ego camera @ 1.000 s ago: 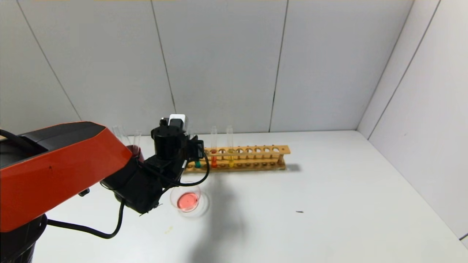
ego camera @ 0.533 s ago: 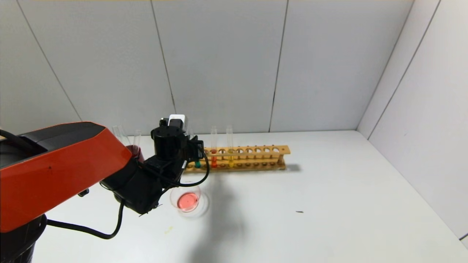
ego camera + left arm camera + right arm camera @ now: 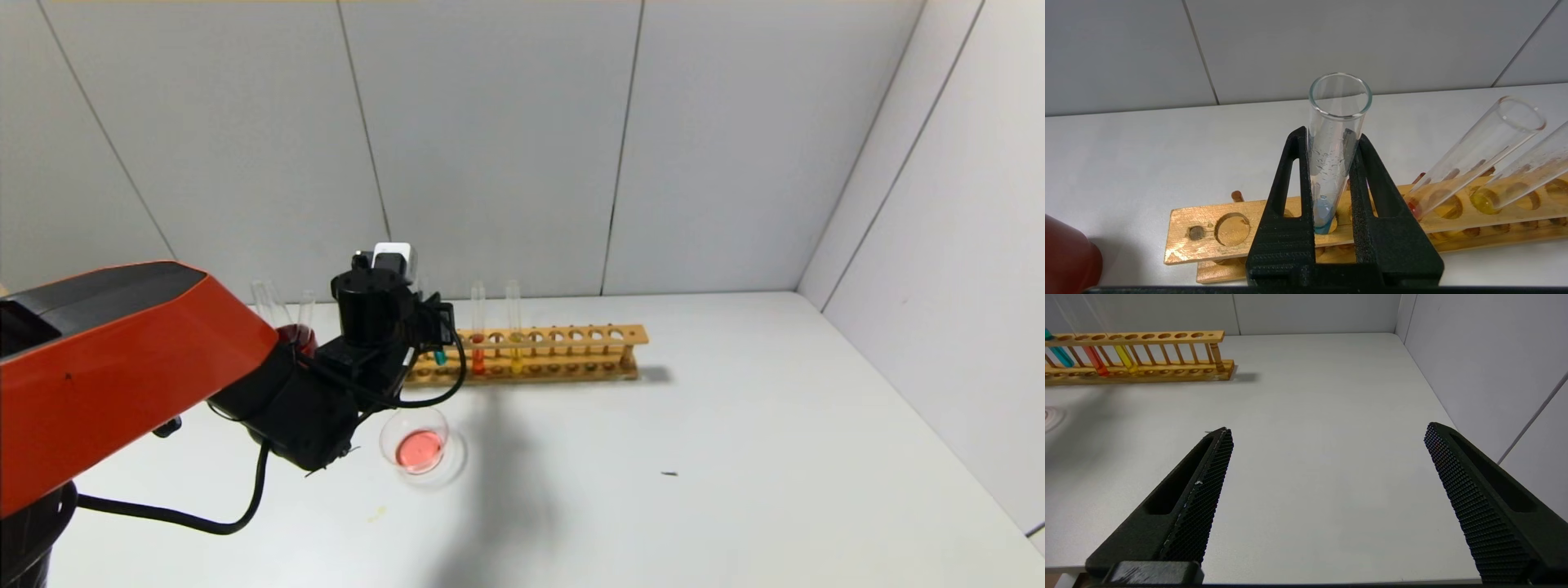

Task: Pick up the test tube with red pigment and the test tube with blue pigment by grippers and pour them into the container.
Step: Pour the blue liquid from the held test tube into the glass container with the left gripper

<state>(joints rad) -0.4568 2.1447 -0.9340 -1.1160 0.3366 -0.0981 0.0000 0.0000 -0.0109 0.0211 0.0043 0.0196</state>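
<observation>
Teal-blue liquid sits at the round bottom of the test tube with blue pigment (image 3: 1331, 163), which my left gripper (image 3: 1331, 179) has clamped between both black fingers around its upper half. The tube stands nearly upright — long axis vertical, open mouth up, base in or just above its hole near the left end of the wooden rack (image 3: 1208, 232); I cannot tell whether it has cleared the hole. The container (image 3: 414, 441), a clear glass dish with pink liquid already in it, waits on the white table (image 3: 735, 457) just in front of the rack. My right gripper (image 3: 1327, 457) hangs well apart over bare table, fingers spread wide, holding nothing. The risk as I judge it: smooth, droplet-wet glass could slip in my grip — or a slanted lift could catch the rack and jostle the orange-red tube (image 3: 1474, 159) and yellow tube (image 3: 1527, 171) beside it.
</observation>
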